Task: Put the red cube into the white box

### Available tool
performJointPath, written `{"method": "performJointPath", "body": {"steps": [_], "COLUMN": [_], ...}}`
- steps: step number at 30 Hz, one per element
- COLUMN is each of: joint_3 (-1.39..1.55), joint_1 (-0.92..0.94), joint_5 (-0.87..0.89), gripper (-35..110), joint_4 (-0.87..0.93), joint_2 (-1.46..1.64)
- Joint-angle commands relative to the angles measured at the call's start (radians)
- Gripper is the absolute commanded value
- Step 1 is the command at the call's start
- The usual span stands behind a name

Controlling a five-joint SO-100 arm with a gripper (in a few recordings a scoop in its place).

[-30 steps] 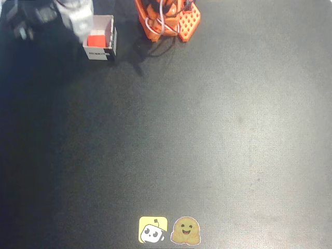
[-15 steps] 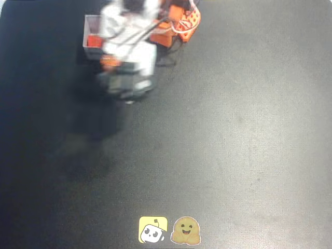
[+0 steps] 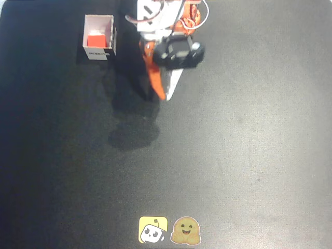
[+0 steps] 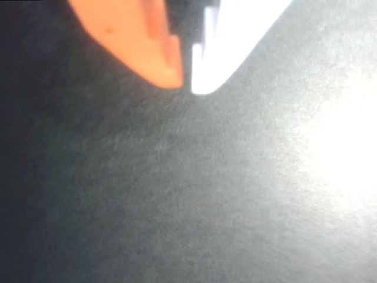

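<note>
The gripper [image 3: 165,97], fingers together and empty, has swung right of one thin-walled white cardboard box [image 3: 99,54] holding one small matte red cube [image 3: 95,40].

matt dark table [image 3: 249,135], cardboard white box [image 3: 98,53]

From my seat, the only lettering I can find is a dark printed label on the near wall of the white box [image 3: 98,54] in the overhead view, and I can't make out its characters. Two stickers [image 3: 169,230] at the mat's bottom edge carry cartoon faces, no words.
</note>
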Motion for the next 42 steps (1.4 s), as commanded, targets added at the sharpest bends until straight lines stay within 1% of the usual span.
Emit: {"method": "performJointPath", "body": {"steps": [1, 3, 6, 13, 16, 42], "joint_3": [0.098, 0.1, 0.1, 0.1, 0.1, 0.1], "joint_1": [-0.014, -0.015, -0.015, -0.003, -0.003, -0.003], "joint_5": [0.098, 0.132, 0.219, 0.219, 0.218, 0.219], "gripper": [0, 0, 0, 0, 0, 0], "joint_4": [-0.123, -0.123, -0.023, 0.279, 0.36, 0.36], "joint_2": [0.015, 0.005, 0.015, 0.015, 0.015, 0.015]}}
